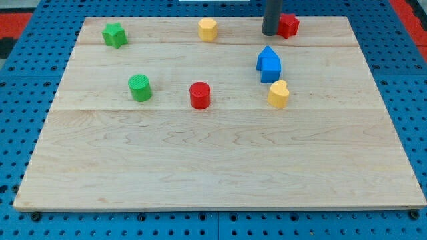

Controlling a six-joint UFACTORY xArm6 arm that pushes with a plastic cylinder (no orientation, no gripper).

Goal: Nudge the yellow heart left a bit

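Note:
The yellow heart lies right of the board's middle, just below and right of the blue block, nearly touching it. My tip is at the view's top, right of centre, next to the left side of the red star-like block. The tip is well above the yellow heart, with the blue block between them.
A yellow hexagonal block sits at the top centre. A green star is at the top left. A green cylinder and a red cylinder lie left of the heart. The wooden board rests on a blue pegboard.

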